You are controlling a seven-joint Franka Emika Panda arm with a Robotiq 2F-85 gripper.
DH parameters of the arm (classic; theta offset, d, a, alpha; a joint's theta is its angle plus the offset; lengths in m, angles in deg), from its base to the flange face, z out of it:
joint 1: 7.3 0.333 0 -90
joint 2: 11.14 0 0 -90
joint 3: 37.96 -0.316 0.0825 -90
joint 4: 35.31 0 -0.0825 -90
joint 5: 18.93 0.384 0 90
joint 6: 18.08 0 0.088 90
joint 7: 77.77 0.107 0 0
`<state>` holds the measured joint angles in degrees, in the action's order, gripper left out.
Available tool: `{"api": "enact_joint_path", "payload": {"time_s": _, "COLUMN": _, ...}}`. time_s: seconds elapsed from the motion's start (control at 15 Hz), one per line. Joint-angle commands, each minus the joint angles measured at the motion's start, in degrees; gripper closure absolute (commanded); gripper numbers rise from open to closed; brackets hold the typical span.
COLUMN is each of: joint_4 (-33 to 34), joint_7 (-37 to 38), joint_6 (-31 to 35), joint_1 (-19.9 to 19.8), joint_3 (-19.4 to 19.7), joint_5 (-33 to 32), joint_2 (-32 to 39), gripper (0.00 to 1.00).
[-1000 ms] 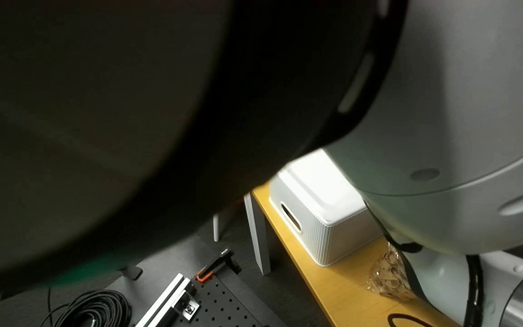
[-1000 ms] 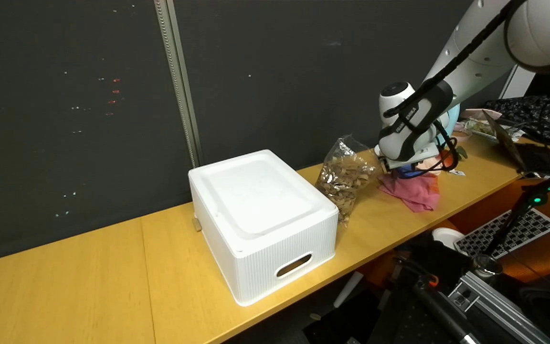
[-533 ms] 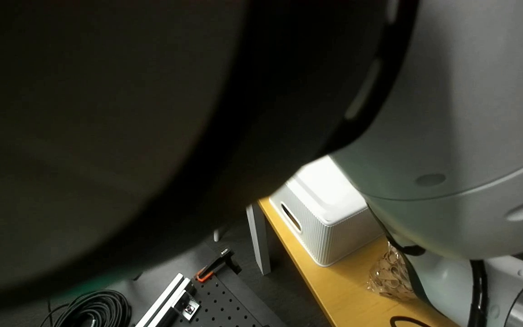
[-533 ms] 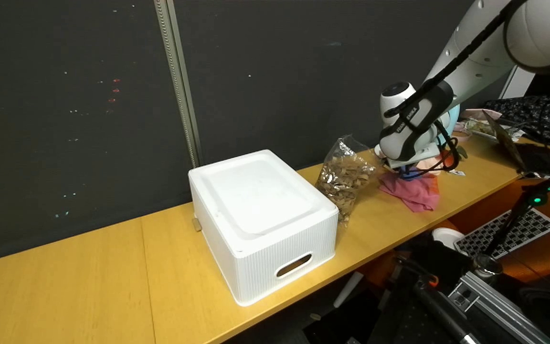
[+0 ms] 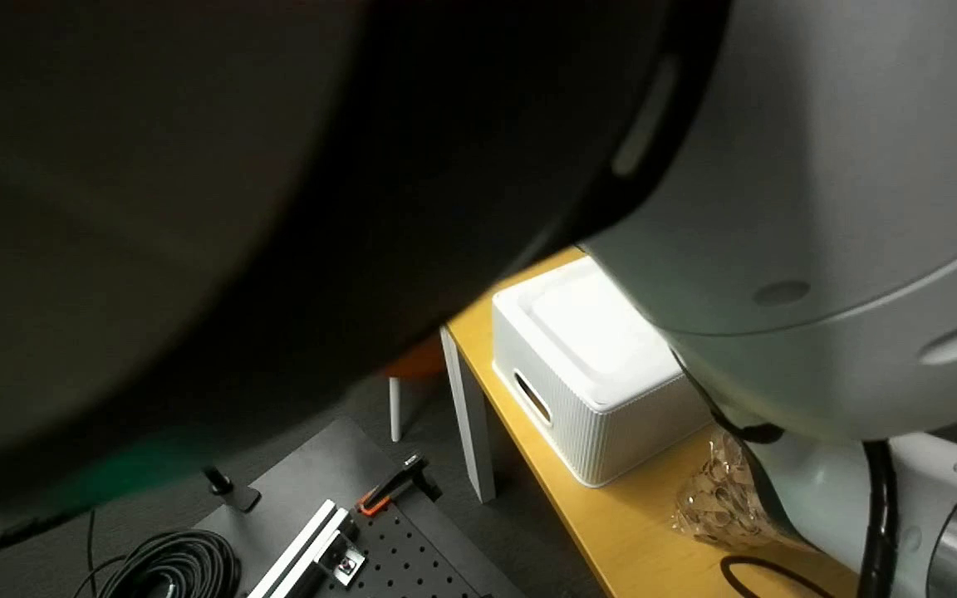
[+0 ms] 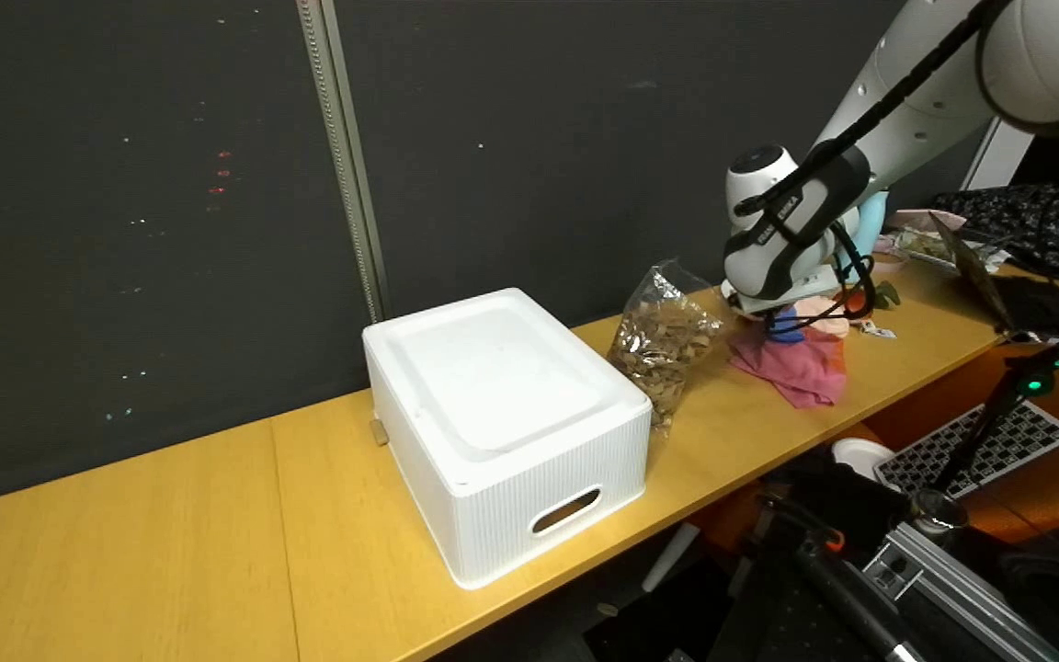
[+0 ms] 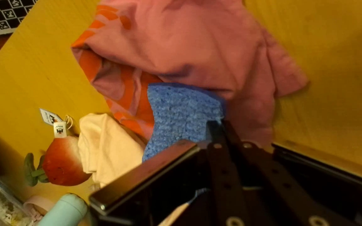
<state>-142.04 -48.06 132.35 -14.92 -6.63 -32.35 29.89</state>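
In the wrist view my gripper (image 7: 220, 123) is shut on the edge of a blue sponge (image 7: 181, 110), pinching it near one corner. The sponge has curved-in sides and hangs over a crumpled pink cloth (image 7: 206, 40) with orange patterns. Part of the sponge is hidden behind the gripper. Beside the cloth lie a cream-coloured cloth (image 7: 105, 147) and a red strawberry-like plush (image 7: 63, 163) with green leaves and a tag. An exterior view shows the sponge (image 6: 785, 326) under the arm's wrist, above the pink cloth (image 6: 801, 372); the fingers are hard to make out there.
A white ribbed box (image 6: 506, 386) stands upside down on the wooden table (image 6: 171, 552). Between box and arm leans a clear bag of brown shreds (image 6: 663, 354). A light blue bottle (image 7: 64, 212) and a laptop (image 6: 1040, 299) are farther along. A dark wall (image 6: 539, 184) runs behind.
The arm dipped slightly, then rose over the last half second. The gripper has just closed on the blue sponge, while the pink cloth has stayed in place.
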Motion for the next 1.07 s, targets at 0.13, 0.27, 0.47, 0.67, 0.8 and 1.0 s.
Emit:
{"api": "enact_joint_path", "payload": {"time_s": 0.13, "joint_4": -0.40, "joint_7": 1.01, "joint_6": -6.78, "joint_1": 3.12, "joint_3": 0.38, "joint_5": 0.75, "joint_2": -6.20, "gripper": 0.99}}
{"api": "enact_joint_path", "payload": {"time_s": 0.27, "joint_4": -0.98, "joint_7": 3.61, "joint_6": -9.39, "joint_1": 5.11, "joint_3": 1.45, "joint_5": -0.94, "joint_2": -8.79, "gripper": 0.99}}
{"api": "enact_joint_path", "payload": {"time_s": 0.47, "joint_4": -0.29, "joint_7": 8.30, "joint_6": -16.10, "joint_1": 6.80, "joint_3": 1.76, "joint_5": -2.94, "joint_2": -12.56, "gripper": 0.99}}
{"api": "enact_joint_path", "payload": {"time_s": 0.67, "joint_4": 1.29, "joint_7": 13.49, "joint_6": -22.00, "joint_1": 7.93, "joint_3": 0.66, "joint_5": -6.05, "joint_2": -15.85, "gripper": 0.99}}
{"api": "enact_joint_path", "payload": {"time_s": 0.8, "joint_4": 3.28, "joint_7": 15.75, "joint_6": -24.75, "joint_1": 8.07, "joint_3": -1.01, "joint_5": -7.68, "joint_2": -17.42, "gripper": 0.99}}
{"api": "enact_joint_path", "payload": {"time_s": 1.0, "joint_4": 6.82, "joint_7": 16.69, "joint_6": -26.30, "joint_1": 7.52, "joint_3": -5.32, "joint_5": -8.42, "joint_2": -18.34, "gripper": 0.99}}
